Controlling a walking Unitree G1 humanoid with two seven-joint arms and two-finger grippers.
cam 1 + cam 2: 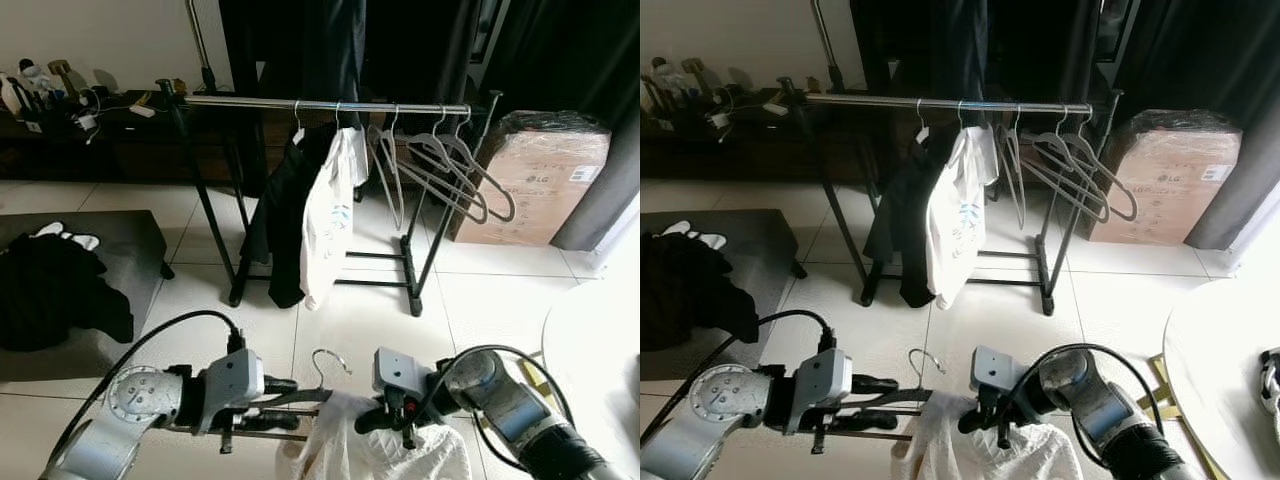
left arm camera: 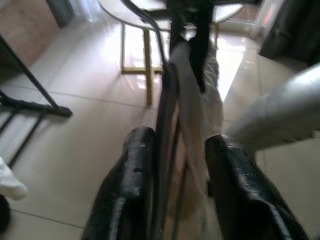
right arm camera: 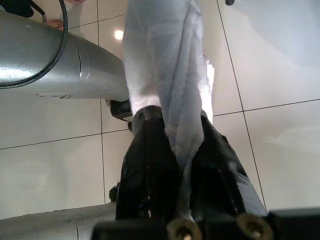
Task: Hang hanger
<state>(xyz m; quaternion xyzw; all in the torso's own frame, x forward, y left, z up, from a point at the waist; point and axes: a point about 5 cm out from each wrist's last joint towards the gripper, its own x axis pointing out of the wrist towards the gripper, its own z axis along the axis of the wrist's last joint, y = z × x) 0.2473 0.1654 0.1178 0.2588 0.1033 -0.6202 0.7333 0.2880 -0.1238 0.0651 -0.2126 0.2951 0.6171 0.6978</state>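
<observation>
Left arm: silver, bent at the elbow, forearm reaching in from the robot's left toward the middle, low before the body.
Left gripper (image 1: 290, 403): black fingers (image 2: 132, 185) pointing toward the right arm, closed around the dark hanger (image 2: 165, 125) bar, with pale cloth between them.
Right arm: silver, elbow out to the right, forearm angled in toward the middle, a black cable looping over the wrist.
Right gripper (image 1: 372, 420): pointing toward the left gripper, near it, fingers (image 3: 150, 165) pinched tight on a fold of the white garment (image 3: 165, 75).
</observation>
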